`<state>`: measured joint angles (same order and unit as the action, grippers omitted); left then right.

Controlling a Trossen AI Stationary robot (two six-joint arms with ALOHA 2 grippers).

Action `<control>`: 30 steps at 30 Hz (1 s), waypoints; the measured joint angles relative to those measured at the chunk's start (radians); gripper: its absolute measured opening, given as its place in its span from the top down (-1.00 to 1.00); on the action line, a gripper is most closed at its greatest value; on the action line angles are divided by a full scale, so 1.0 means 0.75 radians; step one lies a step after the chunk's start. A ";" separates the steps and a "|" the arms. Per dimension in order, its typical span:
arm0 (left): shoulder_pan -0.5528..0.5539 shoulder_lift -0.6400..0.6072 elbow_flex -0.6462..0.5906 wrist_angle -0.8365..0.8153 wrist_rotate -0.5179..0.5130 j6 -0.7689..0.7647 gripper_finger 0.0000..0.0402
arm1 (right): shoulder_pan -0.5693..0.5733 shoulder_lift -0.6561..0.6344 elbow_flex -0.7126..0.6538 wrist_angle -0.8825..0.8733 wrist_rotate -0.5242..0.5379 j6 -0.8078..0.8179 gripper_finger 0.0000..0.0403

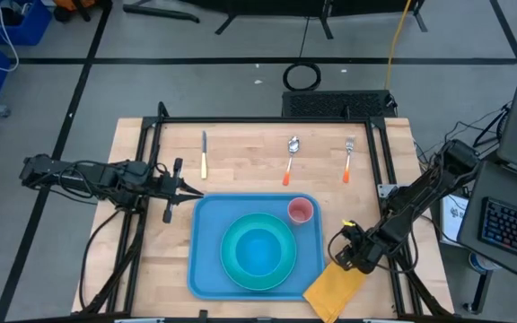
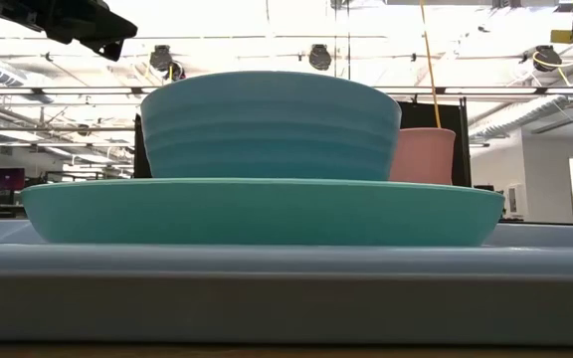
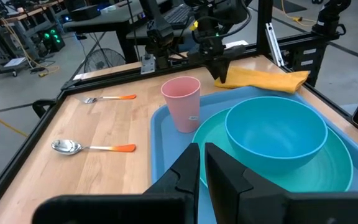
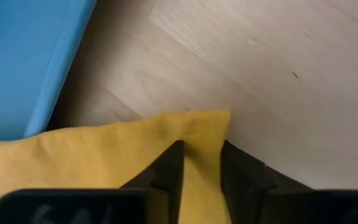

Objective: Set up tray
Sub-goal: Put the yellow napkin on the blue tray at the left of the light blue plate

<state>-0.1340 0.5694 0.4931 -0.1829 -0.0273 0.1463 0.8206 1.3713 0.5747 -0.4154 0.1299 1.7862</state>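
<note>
The right gripper is down at the desk, its fingers pinching a raised fold at the corner of the yellow napkin, with the light-blue tray just beside those fingers and carrying a turquoise plate, a blue bowl and a pink cup. The left gripper hovers at the tray's opposite edge with its fingers pressed together on nothing, the cup and bowl ahead of them.
</note>
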 joint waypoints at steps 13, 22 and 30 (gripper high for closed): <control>0.000 0.000 0.000 -0.001 -0.001 0.000 0.85 | -0.006 0.017 0.007 0.079 0.103 -0.136 0.99; 0.000 0.000 0.000 -0.001 -0.001 -0.002 0.85 | 0.007 0.023 0.091 0.007 0.157 -0.233 1.00; 0.000 0.000 0.000 -0.002 -0.001 -0.012 0.85 | 0.008 0.020 0.153 -0.048 0.167 -0.287 1.00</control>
<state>-0.1341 0.5694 0.4931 -0.1841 -0.0280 0.1375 0.8265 1.3865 0.6891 -0.4514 0.2553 1.5713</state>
